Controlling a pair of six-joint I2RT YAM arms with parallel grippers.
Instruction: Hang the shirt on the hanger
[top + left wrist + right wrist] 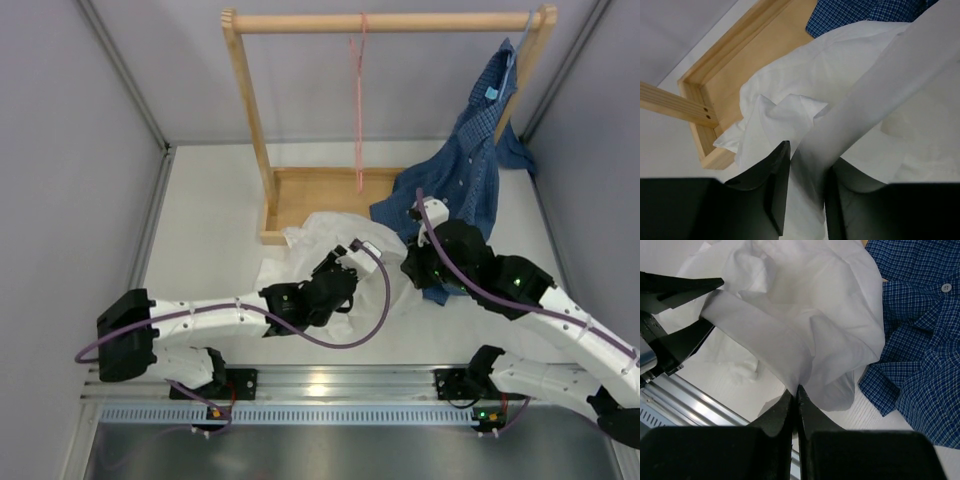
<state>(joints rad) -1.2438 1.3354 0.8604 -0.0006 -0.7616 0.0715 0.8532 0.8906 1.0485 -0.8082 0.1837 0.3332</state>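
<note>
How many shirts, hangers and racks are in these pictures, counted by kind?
Shirts: 2 (white shirt, blue checked shirt)
Hangers: 2 (pink hanger, pale blue hanger)
Racks: 1 (wooden rack)
Total: 5

Robot lab cell — grey partition walls (60, 150), aluminium mounting rail (330, 385)

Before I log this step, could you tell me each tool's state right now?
Left tool: closing on the white shirt.
Right tool: closed on the white shirt.
</note>
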